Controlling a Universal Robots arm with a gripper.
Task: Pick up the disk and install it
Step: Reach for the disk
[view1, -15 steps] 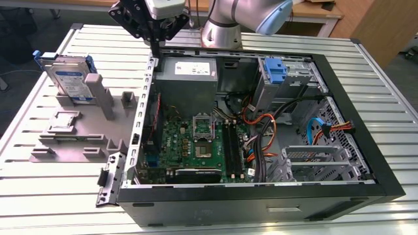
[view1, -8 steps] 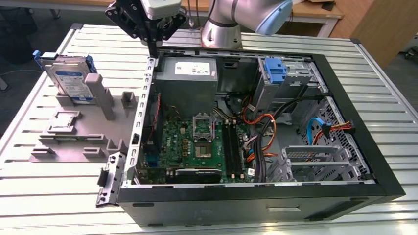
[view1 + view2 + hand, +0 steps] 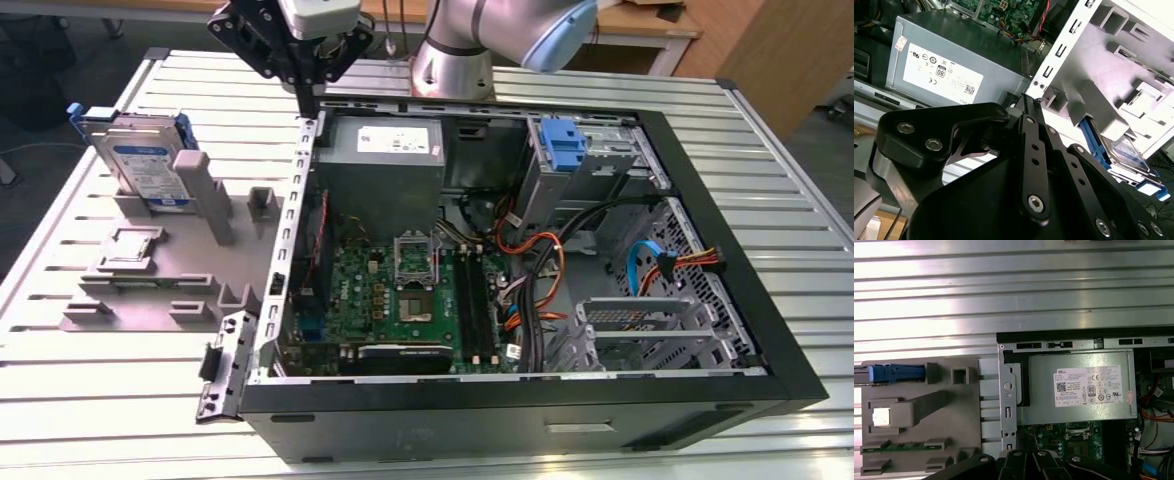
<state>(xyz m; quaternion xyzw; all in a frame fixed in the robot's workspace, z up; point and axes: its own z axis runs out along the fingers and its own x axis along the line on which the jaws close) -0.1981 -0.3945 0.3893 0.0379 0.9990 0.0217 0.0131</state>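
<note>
While claw (image 3: 307, 110) hangs closed, disk (image 3: 140, 165) stands partly hidden behind grey post (image 3: 207, 200)

The exterior view looks steeply down from high above the table (image 3: 107, 420), well back from the power-supply box (image 3: 384, 165), taking in the whole open computer case (image 3: 790, 352) around it. The first wrist view faces straight down from above that power-supply box (image 3: 1079, 387), nearer; the second wrist view sits closest, looking slantwise past the claw (image 3: 1030, 100) at the same box, which all three views share.
</note>
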